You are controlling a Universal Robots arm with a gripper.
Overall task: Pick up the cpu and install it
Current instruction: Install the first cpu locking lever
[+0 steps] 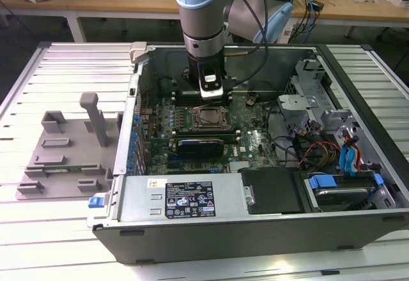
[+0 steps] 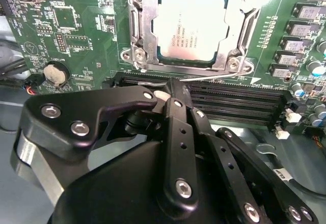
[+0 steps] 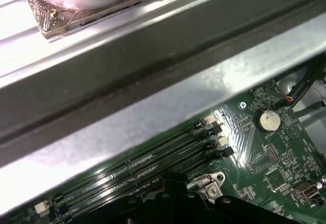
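The cpu (image 2: pixel 191 28), a flat square chip with a silver-grey top, lies inside the open metal socket frame (image 2: pixel 138 28) on the green motherboard. The exterior view shows the cpu (image 1: pixel 206 117) in the middle of the open computer case. My gripper (image 1: pixel 211 94) hangs from the arm just behind the socket, low over the board. In the second wrist view my gripper (image 2: pixel 172 87) has its black fingers brought together, shut, a short way from the cpu and not touching it. A thin metal socket lever (image 2: pixel 214 76) runs past the fingertips. I cannot tell whether it is pinched.
Black memory slots (image 2: pixel 239 102) lie between gripper and socket, with a coin battery (image 2: pixel 55 74) nearby. The case's metal wall (image 3: pixel 153 107) stands close behind the arm. A grey fixture plate (image 1: pixel 64 159) sits at the exterior view's left. Drive bays and cables (image 1: pixel 345 153) fill the right.
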